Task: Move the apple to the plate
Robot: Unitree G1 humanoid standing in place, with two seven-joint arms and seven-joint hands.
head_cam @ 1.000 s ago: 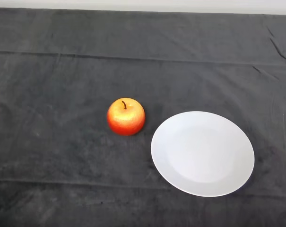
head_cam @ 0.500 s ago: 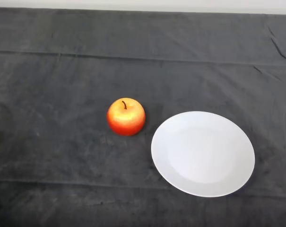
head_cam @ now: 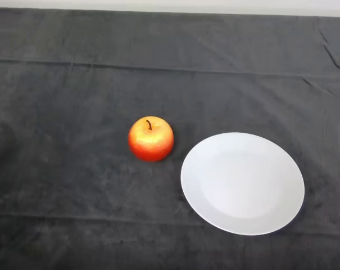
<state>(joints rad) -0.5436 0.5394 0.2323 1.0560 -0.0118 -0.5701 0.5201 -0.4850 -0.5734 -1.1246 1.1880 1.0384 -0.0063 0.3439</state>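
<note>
Head view, apple [head_cam: 151, 139] upright on dark cloth [head_cam: 63, 112], just left of white plate [head_cam: 242, 183], both fully visible

Only two things stand on the bench [head_cam: 57, 185]: the apple [head_cam: 150, 139] near the middle and the plate [head_cam: 242, 183] just right of it, a narrow gap between them. Bare cloth lies all round both.

The table is covered by a dark grey, soft-napped cloth [head_cam: 74, 185], creased by long folds across its width. A pale strip of wall [head_cam: 170, 4] is seen beyond its far edge.
</note>
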